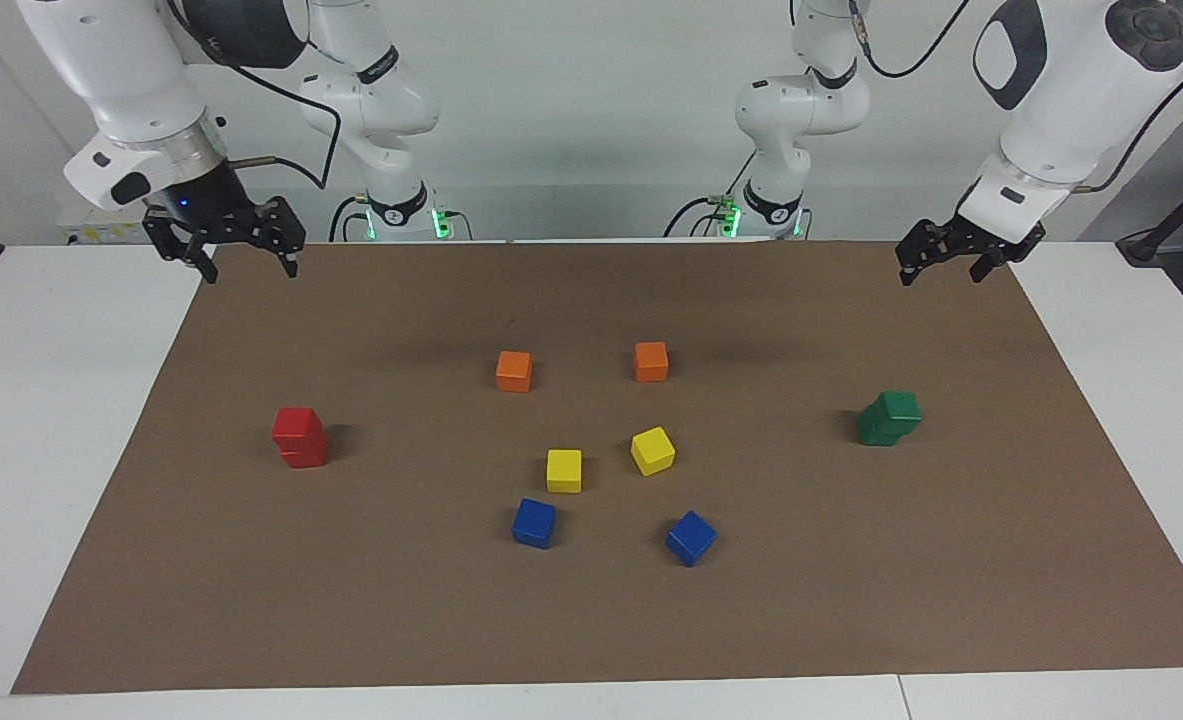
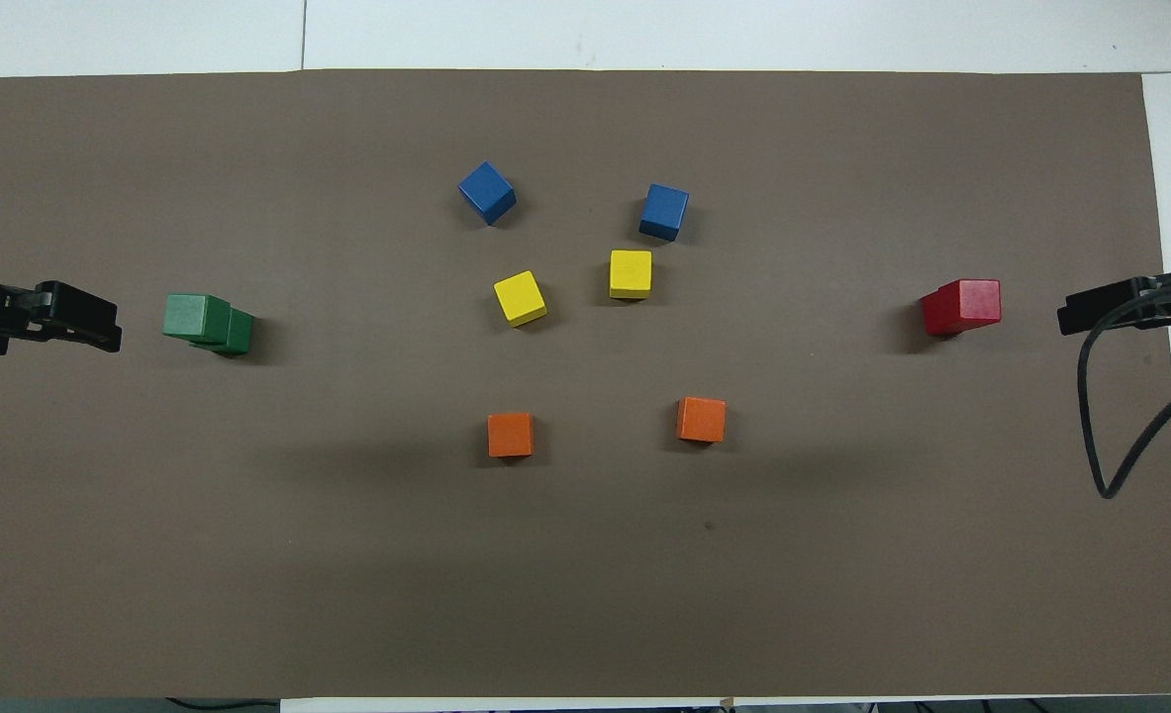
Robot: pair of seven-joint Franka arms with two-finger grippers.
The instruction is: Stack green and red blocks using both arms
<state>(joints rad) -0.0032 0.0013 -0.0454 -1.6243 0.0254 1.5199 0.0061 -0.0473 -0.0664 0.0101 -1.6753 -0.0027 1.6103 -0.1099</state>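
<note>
Red sits on red and green on green: the red stack stands toward the right arm's end of the brown surface, the green stack toward the left arm's end, well apart, with the orange cubes, yellow cubes and blue cubes scattered between them. Judging from that, the stacking looks done. The right gripper hangs over the surface's short edge at its own end, jaws spread wide with nothing between them; the left gripper hangs likewise at its end, jaws apart and holding nothing. Each stack's long axis runs upright, two cubes high, but neither is squared up. The upper green cube is shifted sideways and turned a little against the lower one, so part of it overhangs; the upper red cube also sits slightly offset and twisted on its partner. That is where trouble could come from: a knock to the surface, or an arm sweeping low past a stack, could tip the overhanging top cube off, the green one seeming the more at risk because its offset is larger. Any attempt to straighten a top cube would risk pushing the whole stack over if the jaws close off-centre.
</note>
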